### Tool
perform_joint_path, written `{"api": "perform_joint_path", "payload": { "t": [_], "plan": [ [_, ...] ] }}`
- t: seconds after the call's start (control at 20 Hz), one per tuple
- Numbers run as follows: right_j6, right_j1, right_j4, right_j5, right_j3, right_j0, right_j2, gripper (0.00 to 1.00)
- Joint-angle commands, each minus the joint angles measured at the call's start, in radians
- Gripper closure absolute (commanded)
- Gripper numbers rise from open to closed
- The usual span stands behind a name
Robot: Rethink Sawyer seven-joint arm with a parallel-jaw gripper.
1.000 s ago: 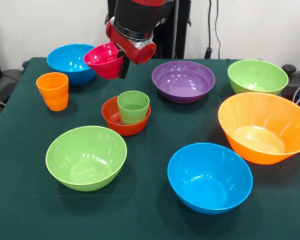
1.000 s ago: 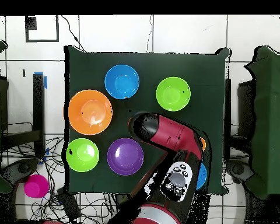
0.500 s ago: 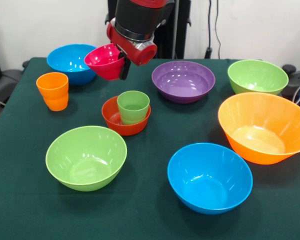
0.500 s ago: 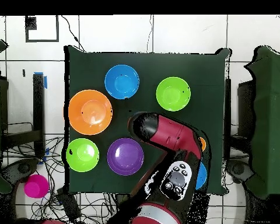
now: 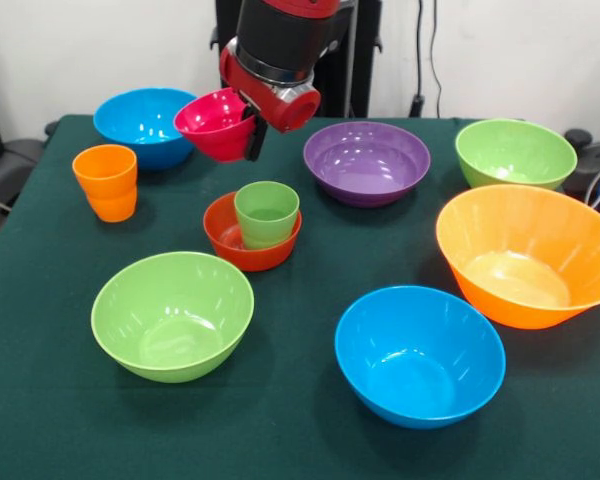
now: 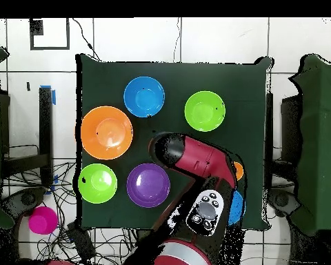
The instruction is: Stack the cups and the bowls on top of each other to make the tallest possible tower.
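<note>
My gripper (image 5: 251, 136) is shut on the rim of a small pink bowl (image 5: 214, 122) and holds it tilted in the air, above and behind a small red-orange bowl (image 5: 228, 238). A light green cup (image 5: 267, 213) stands upright inside that red-orange bowl. This pair is the only stack in view. An orange cup (image 5: 106, 182) stands alone at the left. In the overhead view my arm (image 6: 199, 157) hides the gripper, the pink bowl and the stack.
On the green cloth stand two blue bowls (image 5: 140, 122) (image 5: 418, 355), a purple bowl (image 5: 366, 160), two lime green bowls (image 5: 515, 152) (image 5: 172, 313) and a very large orange bowl (image 5: 525, 255). A pink thing (image 6: 42, 219) lies off the table.
My arm has shifted slightly to the right in the front view, carrying the pink bowl with it. Nothing on the table has moved.
</note>
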Motion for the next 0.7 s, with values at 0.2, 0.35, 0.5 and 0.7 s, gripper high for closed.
{"api": "perform_joint_path", "payload": {
  "t": [0.2,0.35,0.5,0.7],
  "plan": [
    [0.117,0.033,0.009,-0.040,-0.027,0.022,0.131,1.00],
    [0.119,0.034,0.009,-0.037,-0.028,0.024,0.129,1.00],
    [0.121,0.033,0.014,-0.039,-0.028,0.023,0.133,1.00],
    [0.124,0.035,0.017,-0.051,-0.027,0.022,0.137,1.00]
  ]
}}
